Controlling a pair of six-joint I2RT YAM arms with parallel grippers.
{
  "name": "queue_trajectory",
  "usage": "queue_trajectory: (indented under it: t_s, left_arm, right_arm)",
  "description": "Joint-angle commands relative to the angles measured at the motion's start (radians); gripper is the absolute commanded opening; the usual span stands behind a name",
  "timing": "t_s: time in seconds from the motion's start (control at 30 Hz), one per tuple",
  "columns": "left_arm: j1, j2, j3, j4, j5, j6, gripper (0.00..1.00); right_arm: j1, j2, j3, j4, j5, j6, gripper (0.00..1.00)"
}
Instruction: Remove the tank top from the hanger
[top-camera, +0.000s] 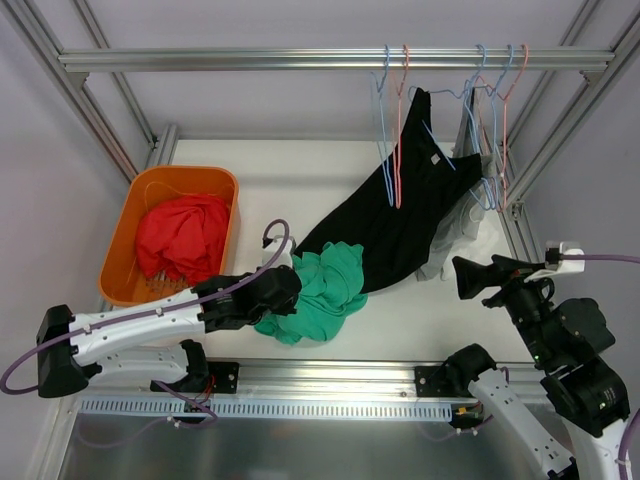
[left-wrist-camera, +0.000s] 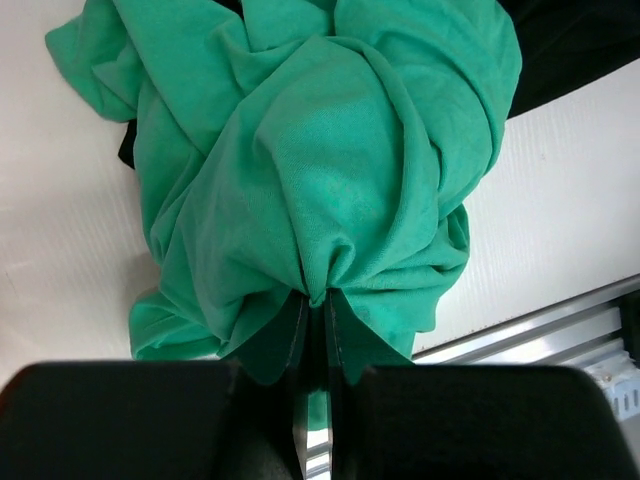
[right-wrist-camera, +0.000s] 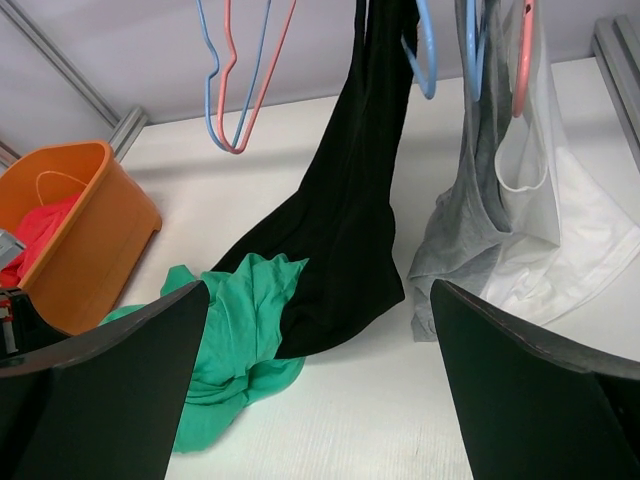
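Pinches a bunched fold of the green tank top (left-wrist-camera: 330, 150) in the left gripper (left-wrist-camera: 318, 300), fingers pressed tight together on the cloth. Finds that top off any hanger, crumpled on the white table (top-camera: 420, 310) at near centre, just right of the left gripper, far edge touching the hem of the black tank top (top-camera: 400, 210). Shows the black one hung from a blue hanger (right-wrist-camera: 425, 60) on the far rail (top-camera: 250, 60), stretched down and left to the table. Shows two empty hangers (right-wrist-camera: 235, 90), blue and pink, just left of it on the rail. Holds the right gripper (top-camera: 463, 278) above the table at near right, fingers spread wide, gripping nothing, apart from all cloth. Spots grey top (right-wrist-camera: 455, 230) and white top (right-wrist-camera: 580, 240) hanging at far right, lower ends reaching the table. Has orange bin (top-camera: 120, 240) at left with a red garment (top-camera: 180, 235) inside.
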Motion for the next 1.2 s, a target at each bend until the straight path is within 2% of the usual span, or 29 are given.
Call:
queue_trajectory:
  t_s: [0.0,0.03,0.1,0.17,0.23,0.4,0.47,0.57,0.73,0.77,0.8,0.87,0.97,1.03,1.17]
  left_arm:
    - [-0.007,-0.058,-0.025,0.029,-0.002,-0.056,0.0]
    - [-0.007,-0.073,-0.03,0.029,0.003,-0.056,0.13]
    - [-0.007,-0.099,-0.033,0.028,0.005,-0.056,0.19]
    - [-0.007,-0.116,-0.044,0.028,0.003,-0.053,0.13]
    - [-0.007,-0.133,-0.053,0.029,-0.002,-0.051,0.0]
    - [-0.007,-0.147,-0.058,0.029,0.011,-0.05,0.0]
    - [-0.007,-0.156,-0.056,0.028,0.023,-0.05,0.05]
    - [-0.007,-0.18,-0.059,0.028,0.035,-0.05,0.05]
    - [-0.008,-0.266,-0.065,0.026,0.044,-0.034,0.16]
    - [-0.008,-0.274,-0.068,0.026,0.038,-0.033,0.16]
    - [-0.008,-0.282,-0.071,0.026,0.038,-0.031,0.1]
    - [-0.008,-0.277,-0.073,0.026,0.04,-0.03,0.06]
    - [-0.008,-0.241,-0.067,0.026,0.052,-0.03,0.06]
    - [-0.008,-0.228,-0.062,0.026,0.057,-0.027,0.0]
    - [-0.008,-0.23,-0.052,0.025,0.046,-0.022,0.0]
  right_arm:
    - [-0.003,-0.002,-0.009,0.052,-0.019,0.011,0.99]
    - [-0.004,0.0,-0.011,0.053,-0.021,0.014,1.0]
    - [-0.003,0.006,-0.011,0.058,-0.024,0.014,0.99]
    - [-0.003,0.007,-0.012,0.061,-0.03,0.018,1.0]
    - [-0.003,0.006,-0.017,0.066,-0.035,0.02,0.99]
    - [-0.004,0.004,-0.026,0.07,-0.042,0.031,0.99]
    - [-0.003,0.004,-0.026,0.07,-0.045,0.032,1.0]
    - [-0.004,0.004,-0.026,0.072,-0.047,0.035,1.0]
    - [-0.003,0.006,-0.031,0.075,-0.053,0.04,0.99]
    - [-0.003,0.006,-0.032,0.076,-0.053,0.041,0.99]
    - [-0.003,0.006,-0.034,0.079,-0.056,0.045,1.0]
    - [-0.003,0.004,-0.036,0.081,-0.055,0.045,1.0]
    - [-0.003,0.004,-0.037,0.081,-0.056,0.048,1.0]
    - [-0.003,0.004,-0.036,0.081,-0.056,0.048,1.0]
    - [-0.003,0.001,-0.031,0.082,-0.056,0.046,1.0]
